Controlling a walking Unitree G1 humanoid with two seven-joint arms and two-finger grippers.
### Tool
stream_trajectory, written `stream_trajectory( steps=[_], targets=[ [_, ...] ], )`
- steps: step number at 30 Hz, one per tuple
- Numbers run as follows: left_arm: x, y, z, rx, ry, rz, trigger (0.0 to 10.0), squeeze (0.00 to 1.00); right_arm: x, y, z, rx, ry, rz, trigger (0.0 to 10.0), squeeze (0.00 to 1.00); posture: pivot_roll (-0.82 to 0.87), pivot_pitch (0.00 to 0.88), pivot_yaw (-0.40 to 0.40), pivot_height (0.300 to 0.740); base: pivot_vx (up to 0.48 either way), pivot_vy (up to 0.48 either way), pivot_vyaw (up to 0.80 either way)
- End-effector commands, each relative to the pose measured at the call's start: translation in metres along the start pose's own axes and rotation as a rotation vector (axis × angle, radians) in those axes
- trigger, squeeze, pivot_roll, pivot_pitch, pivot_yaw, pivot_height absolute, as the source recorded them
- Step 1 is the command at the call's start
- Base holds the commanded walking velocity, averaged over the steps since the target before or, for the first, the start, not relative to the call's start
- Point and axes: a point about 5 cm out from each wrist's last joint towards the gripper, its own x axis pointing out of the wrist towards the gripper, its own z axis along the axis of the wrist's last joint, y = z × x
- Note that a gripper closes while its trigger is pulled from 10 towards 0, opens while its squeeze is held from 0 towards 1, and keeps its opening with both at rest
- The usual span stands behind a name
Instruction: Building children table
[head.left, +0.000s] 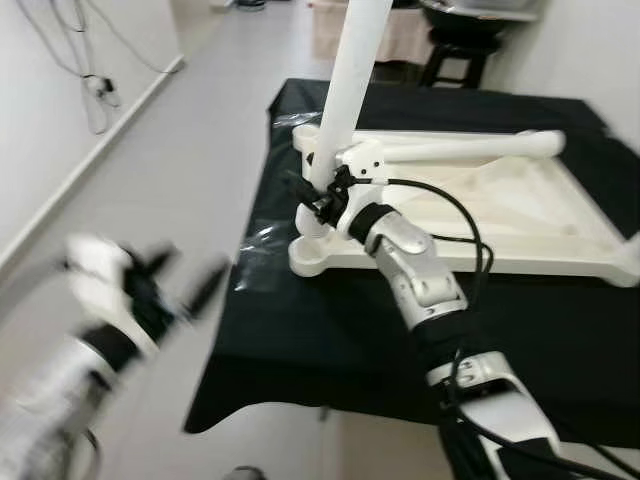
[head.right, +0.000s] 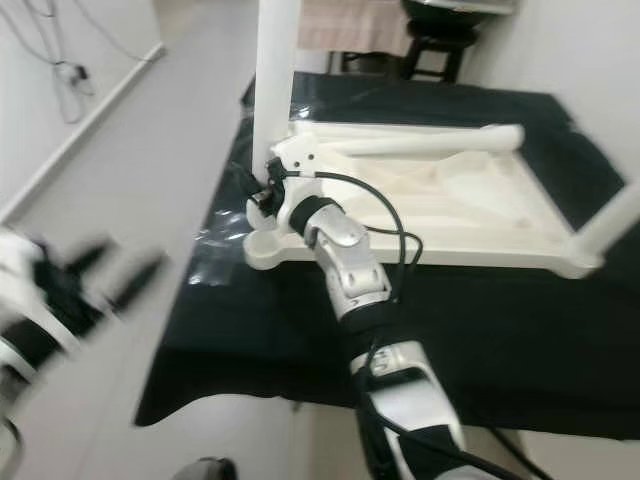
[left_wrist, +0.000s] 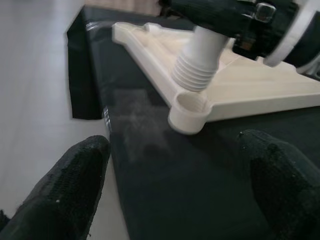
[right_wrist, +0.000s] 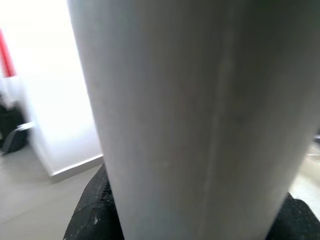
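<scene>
A white children's table top (head.left: 520, 215) lies upside down on a black-covered table (head.left: 330, 340). My right gripper (head.left: 318, 195) is shut on a white leg (head.left: 345, 80), held nearly upright over the near-left corner socket (head.left: 310, 258). In the left wrist view the leg's threaded end (left_wrist: 196, 70) sits just above the socket (left_wrist: 189, 107), tilted. In the right wrist view the leg (right_wrist: 190, 115) passes between the black fingers (right_wrist: 92, 215). My left gripper (head.left: 190, 272) is open and blurred, off the table's left edge, about as high as the right one. A second leg (head.left: 470, 148) lies along the top's far side.
Grey floor (head.left: 170, 150) runs along the table's left side up to a white wall with hanging cables (head.left: 95, 90). A black stool (head.left: 460, 55) stands behind the table. Clear plastic film (head.left: 262, 240) lies at the left table edge. Another white leg (head.right: 610, 225) juts up at the right.
</scene>
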Motion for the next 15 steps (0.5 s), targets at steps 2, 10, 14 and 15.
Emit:
stream_trajectory(
  steps=[2, 10, 14, 15],
  targets=[
    [-0.001, -0.017, 0.000, 0.006, 0.023, -0.082, 10.0, 0.00, -0.004, 0.000, -0.001, 0.002, 0.022, 0.035, 10.0, 0.00, 0.10, 0.225, -0.026, 0.740, 0.000, 0.000, 0.00],
    [-0.009, -0.036, 0.006, 0.059, 0.019, -0.094, 10.0, 0.00, -0.009, -0.009, 0.001, 0.021, 0.042, 0.195, 10.0, 0.00, 0.10, 0.288, -0.048, 0.740, 0.000, 0.000, 0.00],
    [-0.012, -0.042, 0.007, 0.093, 0.030, -0.110, 10.0, 0.00, -0.011, -0.012, 0.009, 0.054, 0.008, 0.259, 10.0, 0.00, 0.11, 0.301, -0.050, 0.740, 0.000, 0.000, 0.00],
    [-0.012, -0.045, 0.007, 0.108, 0.036, -0.120, 10.0, 0.00, -0.012, -0.014, 0.012, 0.066, -0.008, 0.290, 10.0, 0.00, 0.11, 0.301, -0.050, 0.740, 0.000, 0.000, 0.00]
  ],
)
